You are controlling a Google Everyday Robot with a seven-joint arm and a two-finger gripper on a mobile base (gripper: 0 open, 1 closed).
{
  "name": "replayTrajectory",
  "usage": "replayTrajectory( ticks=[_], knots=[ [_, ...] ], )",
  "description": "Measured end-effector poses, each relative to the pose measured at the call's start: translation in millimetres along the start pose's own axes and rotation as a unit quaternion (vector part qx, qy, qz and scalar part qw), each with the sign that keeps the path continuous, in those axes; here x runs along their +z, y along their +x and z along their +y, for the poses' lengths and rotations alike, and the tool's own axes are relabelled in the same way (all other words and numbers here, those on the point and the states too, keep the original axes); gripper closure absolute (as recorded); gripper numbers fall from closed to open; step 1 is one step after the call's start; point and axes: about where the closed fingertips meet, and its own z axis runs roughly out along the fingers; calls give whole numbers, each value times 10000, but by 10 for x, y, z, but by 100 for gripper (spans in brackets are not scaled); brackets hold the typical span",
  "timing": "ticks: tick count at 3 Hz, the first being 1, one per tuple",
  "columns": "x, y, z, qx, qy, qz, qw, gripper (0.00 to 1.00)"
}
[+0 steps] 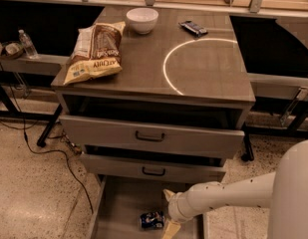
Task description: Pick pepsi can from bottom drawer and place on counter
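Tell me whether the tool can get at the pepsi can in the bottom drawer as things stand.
Probably yes: the open tool sits right beside the pepsi can lying in the pulled-out bottom drawer, nothing between them.

One counter [143, 71] holds one chip bag [93, 54], one bowl [142, 20], one bar [193, 28] and one circle [164, 66]. There are three drawers: top drawer [108, 131], middle drawer [113, 166] and bottom drawer [121, 208]. There are two handles [149, 137], one can [152, 219], one bottle [28, 44], and one gripper [167, 214] in the bottom drawer, just beside the can.
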Motion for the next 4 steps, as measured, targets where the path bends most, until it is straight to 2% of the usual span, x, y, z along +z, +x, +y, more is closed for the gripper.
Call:
replayTrajectory(
  ticks=[1,2,3,4],
  knots=[
    [455,109,-21,73,61,-163,9998,0],
    [772,253,-27,245,203,-221,9993,0],
    [1138,427,-132,528,527,-228,9970,0],
    [1356,504,-198,692,717,-221,9948,0]
  ],
)
